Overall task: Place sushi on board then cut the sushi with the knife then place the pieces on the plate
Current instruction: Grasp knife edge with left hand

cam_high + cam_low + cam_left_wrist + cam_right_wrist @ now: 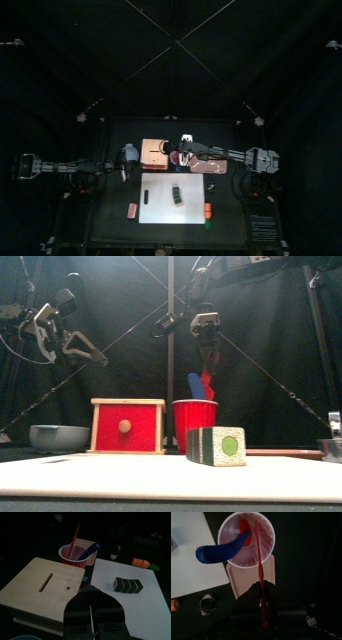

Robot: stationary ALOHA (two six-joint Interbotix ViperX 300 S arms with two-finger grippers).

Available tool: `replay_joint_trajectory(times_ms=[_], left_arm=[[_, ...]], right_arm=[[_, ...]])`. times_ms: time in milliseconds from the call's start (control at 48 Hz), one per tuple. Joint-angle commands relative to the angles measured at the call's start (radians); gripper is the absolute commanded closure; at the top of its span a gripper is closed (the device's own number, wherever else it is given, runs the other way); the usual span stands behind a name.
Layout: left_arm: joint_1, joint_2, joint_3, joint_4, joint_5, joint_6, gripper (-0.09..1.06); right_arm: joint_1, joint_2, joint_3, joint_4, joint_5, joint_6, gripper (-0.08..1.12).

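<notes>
Dark green toy sushi roll (217,446) lies uncut on the white cutting board (134,478), at the front of the table. Behind it stands a red plastic cup (195,421) that holds a blue-handled toy utensil (195,384) and a red toy knife (207,361). The right hand (261,587) hangs above the cup, clamped on the red knife's upper end. A flat pink tray (211,168) lies near the cup. The left hand (90,597), jaws together and empty, hovers over the pale wooden box with a red drawer front (127,426).
</notes>
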Motion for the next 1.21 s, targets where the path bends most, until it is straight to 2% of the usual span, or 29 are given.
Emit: replay_joint_trajectory(times_ms=[21,229,500,625,771,1042,1146,1208], left_arm=[[0.003,-0.002,-0.012,0.0,-0.005,0.0,0.99],[0.002,-0.003,-0.026,0.0,-0.005,0.0,0.99],[-0.006,-0.051,-0.064,0.002,-0.017,0.002,0.99],[-0.009,-0.081,-0.078,0.005,-0.031,0.002,0.99],[-0.032,-0.103,-0.089,0.009,-0.054,0.002,0.98],[-0.038,-0.101,-0.11,0.02,-0.064,0.002,0.98],[-0.049,-0.097,-0.129,0.021,-0.064,0.003,0.98],[-0.06,-0.087,-0.14,0.034,-0.064,0.003,0.96]], right_arm=[[-0.006,-0.084,-0.048,-0.003,0.012,-0.002,0.73],[-0.006,-0.187,-0.061,-0.005,0.026,0.005,0.73],[0.003,-0.365,0.011,0.002,-0.038,0.028,0.73],[0.023,-0.468,0.109,0.025,-0.137,0.061,0.73],[0.037,-0.592,0.265,0.046,-0.268,0.127,0.73],[0.098,-0.821,0.581,0.077,-0.672,0.247,0.73],[0.117,-0.874,0.692,0.123,-0.781,0.27,0.73],[0.137,-0.897,0.746,0.146,-0.834,0.27,0.73]])
